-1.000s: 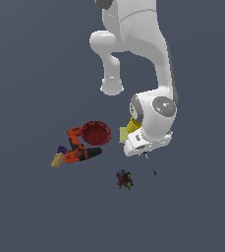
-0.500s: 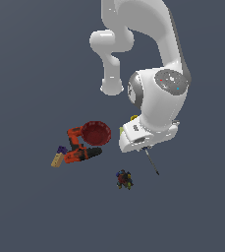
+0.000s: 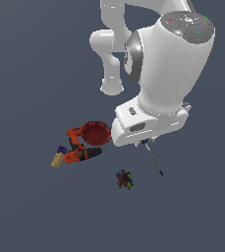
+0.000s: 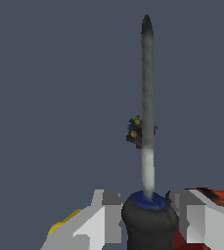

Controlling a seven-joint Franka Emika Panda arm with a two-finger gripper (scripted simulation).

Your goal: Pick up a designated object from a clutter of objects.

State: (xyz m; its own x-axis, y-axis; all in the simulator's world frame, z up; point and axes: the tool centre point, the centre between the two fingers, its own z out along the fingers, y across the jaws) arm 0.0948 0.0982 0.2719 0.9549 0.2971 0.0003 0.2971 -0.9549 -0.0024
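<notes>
The screwdriver point(image 4: 146, 97) has a dark black-blue handle point(image 4: 149, 222) and a long thin grey shaft. My gripper point(image 4: 149, 215) is shut on the handle, one finger point(image 4: 108, 215) on each side. In the exterior view the shaft point(image 3: 153, 160) sticks out below the big white hand, raised above the floor; the gripper itself is hidden behind the hand. The clutter lies low at the exterior view's left: red bowl point(image 3: 96, 133), orange-black drill point(image 3: 79, 150), small wooden block point(image 3: 57, 160), and the multicoloured lump point(image 3: 124, 179), which also shows in the wrist view point(image 4: 137, 132).
The white arm point(image 3: 168, 69) fills the upper right of the exterior view and hides what lies behind it. A yellow edge point(image 4: 64, 222) shows by one finger and a red-orange patch point(image 4: 221, 197) by the other. The floor is a plain dark grey.
The arm has risen towards the camera with the screwdriver in its grip and looks much larger. It now hides the yellow things near it. The clutter has not moved.
</notes>
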